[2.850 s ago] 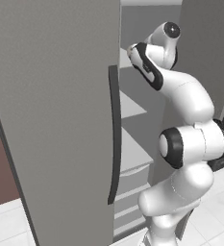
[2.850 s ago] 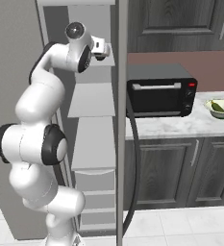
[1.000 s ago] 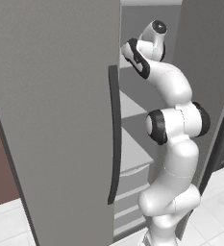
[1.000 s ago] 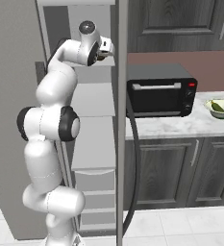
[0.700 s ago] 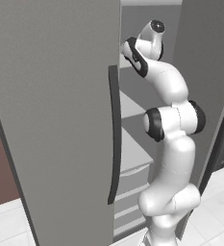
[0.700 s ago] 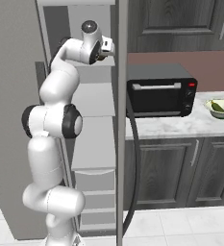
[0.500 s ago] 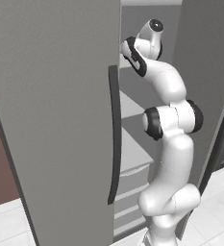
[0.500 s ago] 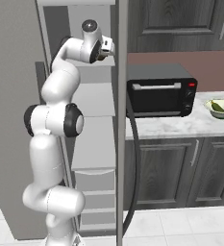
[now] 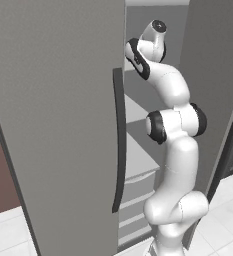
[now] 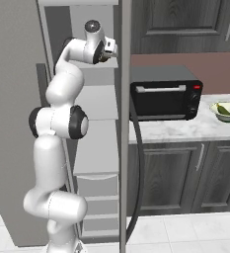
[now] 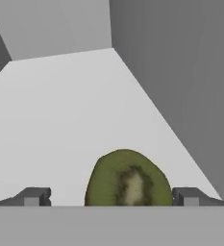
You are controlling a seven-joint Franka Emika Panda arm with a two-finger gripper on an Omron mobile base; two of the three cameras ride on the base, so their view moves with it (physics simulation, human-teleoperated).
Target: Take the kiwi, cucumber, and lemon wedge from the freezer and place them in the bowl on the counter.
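We're reaching onto the upper shelf [image 11: 75,110] of the freezer [image 9: 58,125], fingers [image 11: 111,197] spread wide either side of the kiwi [image 11: 128,178] near the shelf's front edge, not gripping yet. Bowl [image 10: 226,110] is sitting at the counter's [image 10: 185,129] right end, something green already in it. Kiwi isn't delivered yet.

A pale grey freezer shelf [image 11: 60,110] carries a cut kiwi [image 11: 128,180] — green flesh with a pale, dark-flecked core facing the hand camera — lying directly on it, near the grey inner side wall. Outside, the white marble tabletop with grey veins [image 10: 171,129] bears a black boxy oven with a steel bar handle [image 10: 166,93] and, well apart at the far end, a shallow pale greenish-white bowl [image 10: 226,111].
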